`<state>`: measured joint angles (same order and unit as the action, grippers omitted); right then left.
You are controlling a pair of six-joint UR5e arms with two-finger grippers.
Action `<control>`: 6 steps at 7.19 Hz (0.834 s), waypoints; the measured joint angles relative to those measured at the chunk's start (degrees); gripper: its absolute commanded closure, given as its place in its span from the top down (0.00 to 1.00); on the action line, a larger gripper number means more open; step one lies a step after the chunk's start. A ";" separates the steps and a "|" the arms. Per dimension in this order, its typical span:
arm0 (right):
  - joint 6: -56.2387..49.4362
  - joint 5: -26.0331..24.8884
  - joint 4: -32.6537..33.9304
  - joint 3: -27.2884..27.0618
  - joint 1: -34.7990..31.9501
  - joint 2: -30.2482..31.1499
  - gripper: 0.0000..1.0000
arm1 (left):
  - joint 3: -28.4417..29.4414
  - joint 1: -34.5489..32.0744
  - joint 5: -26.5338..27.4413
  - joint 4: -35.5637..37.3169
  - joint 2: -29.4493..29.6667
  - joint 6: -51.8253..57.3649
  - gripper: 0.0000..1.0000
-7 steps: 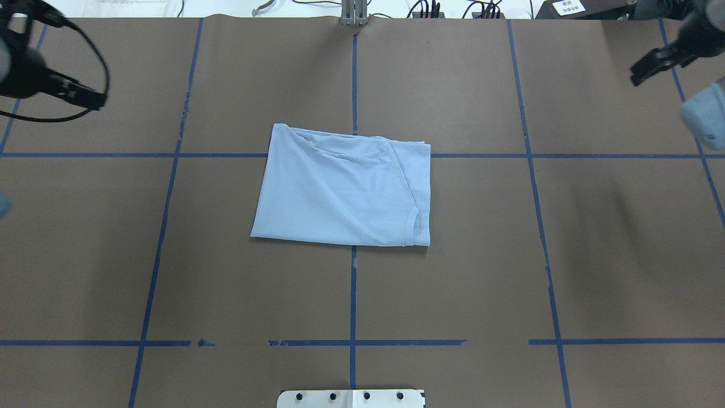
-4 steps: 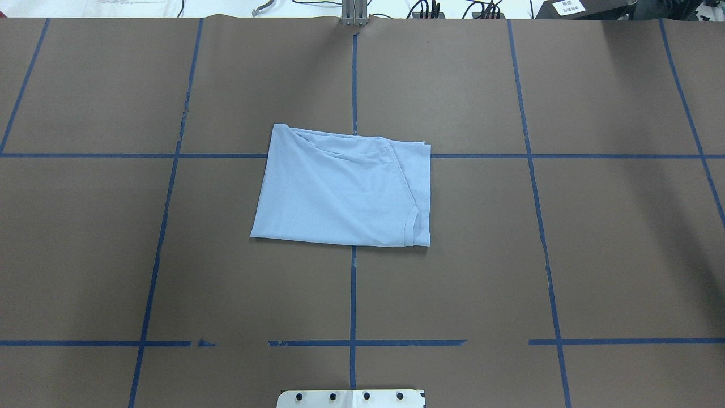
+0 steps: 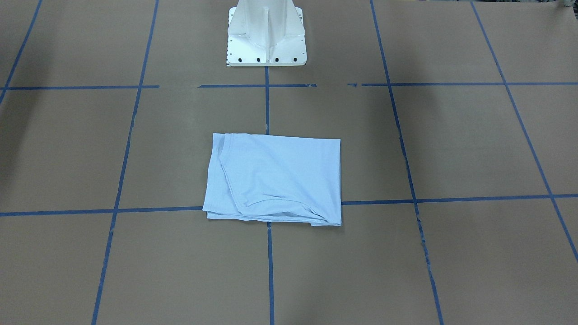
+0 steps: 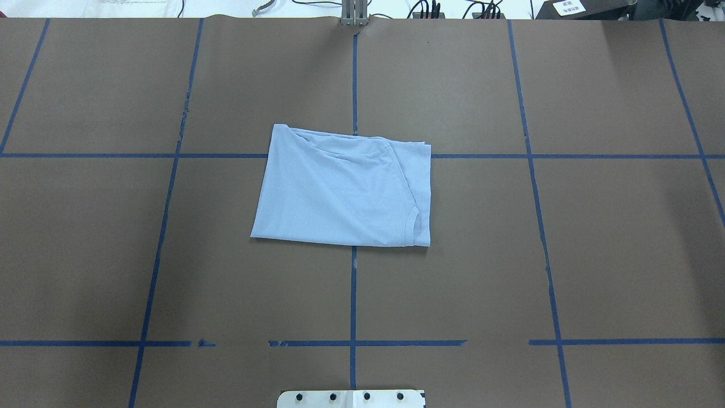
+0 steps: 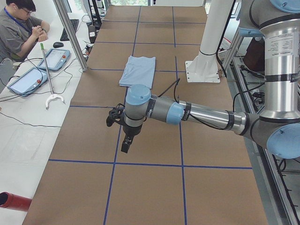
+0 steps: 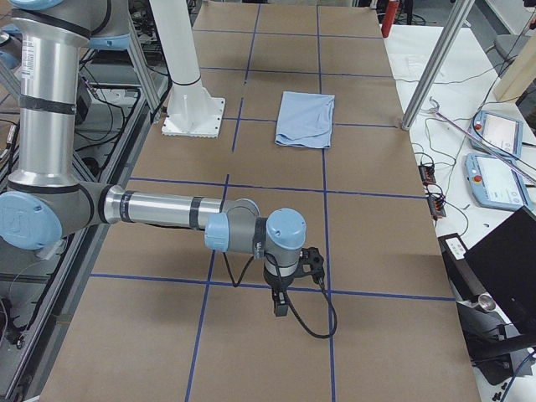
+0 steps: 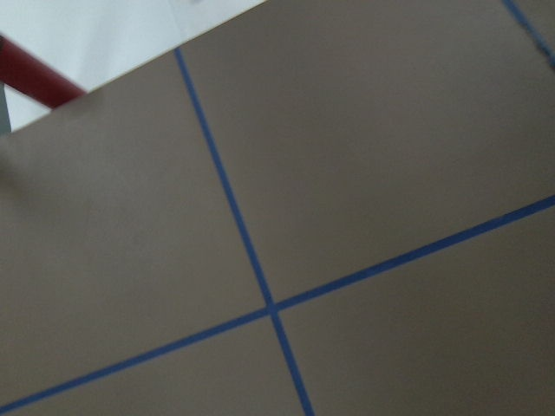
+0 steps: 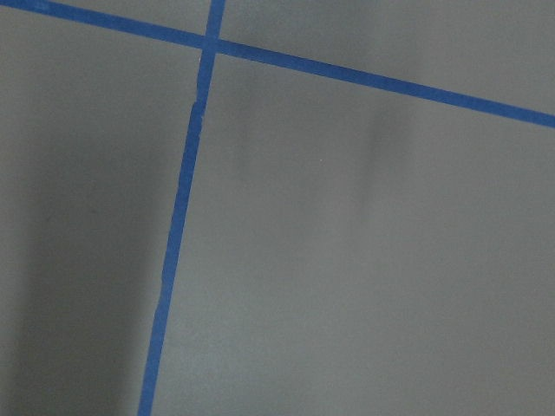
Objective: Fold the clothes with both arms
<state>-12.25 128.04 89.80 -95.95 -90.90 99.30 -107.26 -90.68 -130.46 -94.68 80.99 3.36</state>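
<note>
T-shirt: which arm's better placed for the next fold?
Left, marginally. The left tool and right tool hang far out on opposite sides of the T-shirt, which lies slightly more to the robot's left of the centre tape line.

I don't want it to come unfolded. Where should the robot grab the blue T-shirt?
Probably take the T-shirt by the edge nearest the robot, at both corners, from the robot's side: that edge lies straight and smooth; the far edge shows loose layers.
</note>
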 measured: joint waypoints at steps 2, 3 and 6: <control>1.48 1.80 -0.50 -0.99 -0.36 0.53 1.00 | 0.33 -0.92 -5.84 -0.06 -4.20 0.35 1.00; 3.17 2.06 -0.78 -1.40 -0.39 0.50 1.00 | 0.67 -0.96 -6.58 -0.09 -4.98 0.30 1.00; 4.30 2.32 -2.06 -0.57 -0.33 0.54 1.00 | 2.14 -0.72 -6.79 -0.03 -4.74 0.15 1.00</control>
<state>-7.95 130.36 87.74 -96.52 -91.23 99.84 -105.12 -91.40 -137.25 -94.71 76.25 3.51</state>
